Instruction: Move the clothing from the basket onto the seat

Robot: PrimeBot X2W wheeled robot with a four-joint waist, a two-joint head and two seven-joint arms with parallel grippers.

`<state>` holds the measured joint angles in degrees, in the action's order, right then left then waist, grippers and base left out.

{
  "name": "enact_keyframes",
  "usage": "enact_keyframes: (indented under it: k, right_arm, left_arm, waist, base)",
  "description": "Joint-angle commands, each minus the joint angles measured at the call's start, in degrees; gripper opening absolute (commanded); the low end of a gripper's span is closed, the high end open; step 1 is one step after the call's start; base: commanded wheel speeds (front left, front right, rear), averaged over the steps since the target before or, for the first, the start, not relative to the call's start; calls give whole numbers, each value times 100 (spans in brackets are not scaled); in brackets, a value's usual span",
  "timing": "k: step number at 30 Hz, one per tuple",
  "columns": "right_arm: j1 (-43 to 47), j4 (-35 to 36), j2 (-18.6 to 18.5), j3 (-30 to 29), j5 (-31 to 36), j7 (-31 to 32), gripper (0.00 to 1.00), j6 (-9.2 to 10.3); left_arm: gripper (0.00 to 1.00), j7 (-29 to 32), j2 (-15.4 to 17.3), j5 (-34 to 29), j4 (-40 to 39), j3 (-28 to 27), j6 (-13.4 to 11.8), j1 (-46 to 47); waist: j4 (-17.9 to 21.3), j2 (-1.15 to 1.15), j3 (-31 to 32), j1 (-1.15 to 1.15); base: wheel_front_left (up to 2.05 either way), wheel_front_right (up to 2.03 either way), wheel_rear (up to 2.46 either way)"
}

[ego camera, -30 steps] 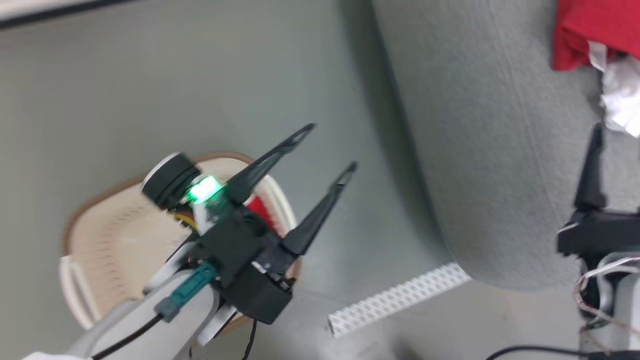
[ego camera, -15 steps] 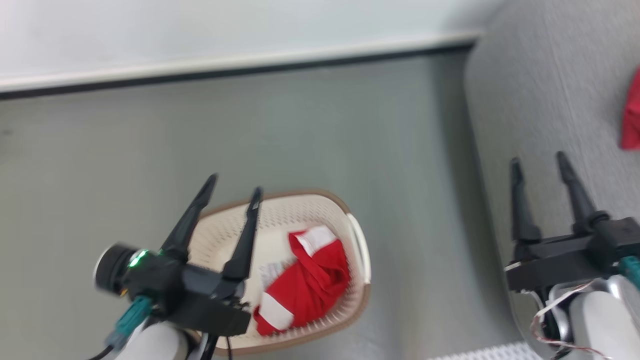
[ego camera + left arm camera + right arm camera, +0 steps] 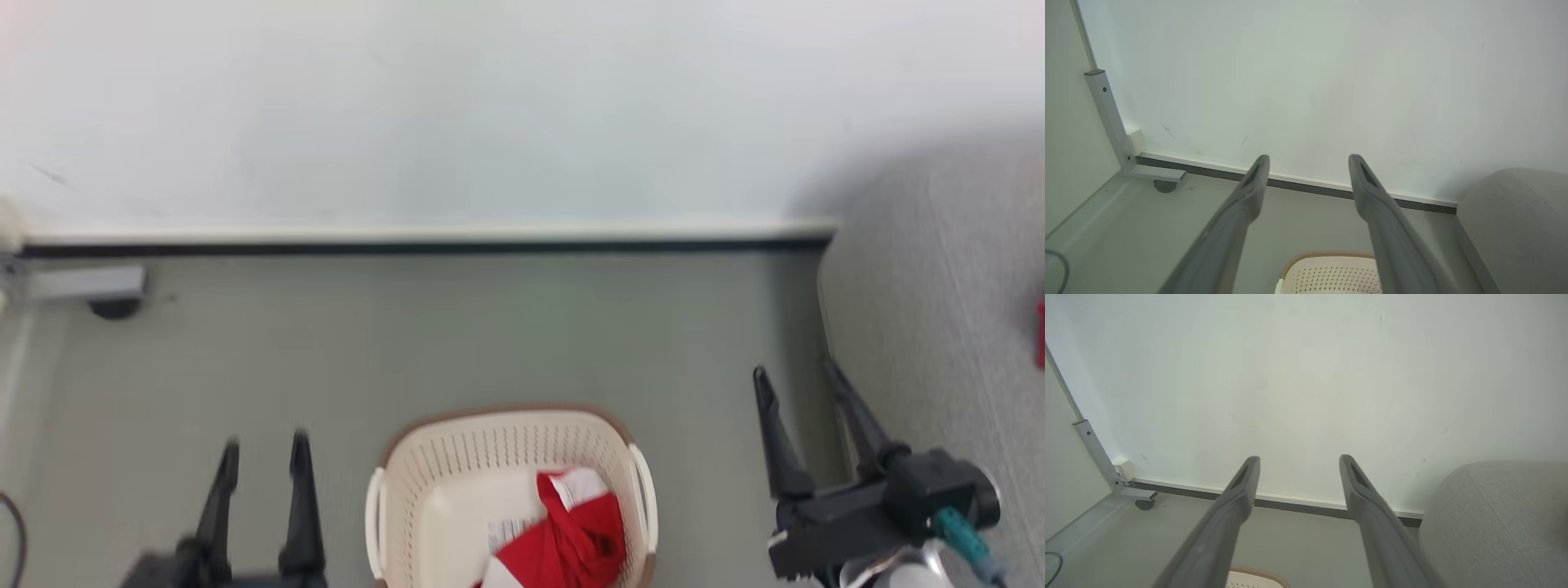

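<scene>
Head cam: high up, tilted forward and down, mid-range. It takes in the floor [image 3: 408, 343], skirting [image 3: 408, 245] and wall [image 3: 490, 106], with the basket [image 3: 490, 449] at bottom centre, the seat [image 3: 939, 327] at the right edge, the left pincer [image 3: 265, 443] lower left and the right pincer [image 3: 798, 369] lower right.

Left wrist cam: low, looks along its own pincer at the wall. Basket rim at the bottom edge, seat at right.

Right wrist cam: near-same heading, seat looms larger, basket rim just a sliver.

All three share wall, skirting, floor, basket and seat. Both wrist cams catch the grey post [image 3: 1106, 110] at left.
</scene>
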<state>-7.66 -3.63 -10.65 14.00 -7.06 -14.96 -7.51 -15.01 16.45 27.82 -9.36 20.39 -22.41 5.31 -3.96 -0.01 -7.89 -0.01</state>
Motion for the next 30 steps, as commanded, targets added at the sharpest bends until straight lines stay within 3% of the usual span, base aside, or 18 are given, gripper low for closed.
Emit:
enact_keyframes:
  k: [1,9,21,30]
  right_arm:
    - [186,83,29,-6,-3,-28,100,3]
    - [1013,358,193,-122,126,-23,100,4]
    - [1890,460,387,-59,113,-21,100,4]
    - [1971,437,464,-104,143,-22,100,4]
  left_arm:
    - [100,-22,-32,-152,-14,-59,33,-263]
    - [100,-22,-242,-938,-47,-454,441,-1138]
    - [100,-22,-894,-1683,195,-1044,1548,-1724]
    - [100,-22,-1151,-1910,329,-1377,1989,-1821]
  waist:
    - [-332,1,622,1]
    - [-399,1,1111,1]
    - [-321,1,1563,1]
    - [-228,1,1600,1]
  base:
    - [0,0,0]
    - [0,0,0]
    - [0,0,0]
    - [0,0,0]
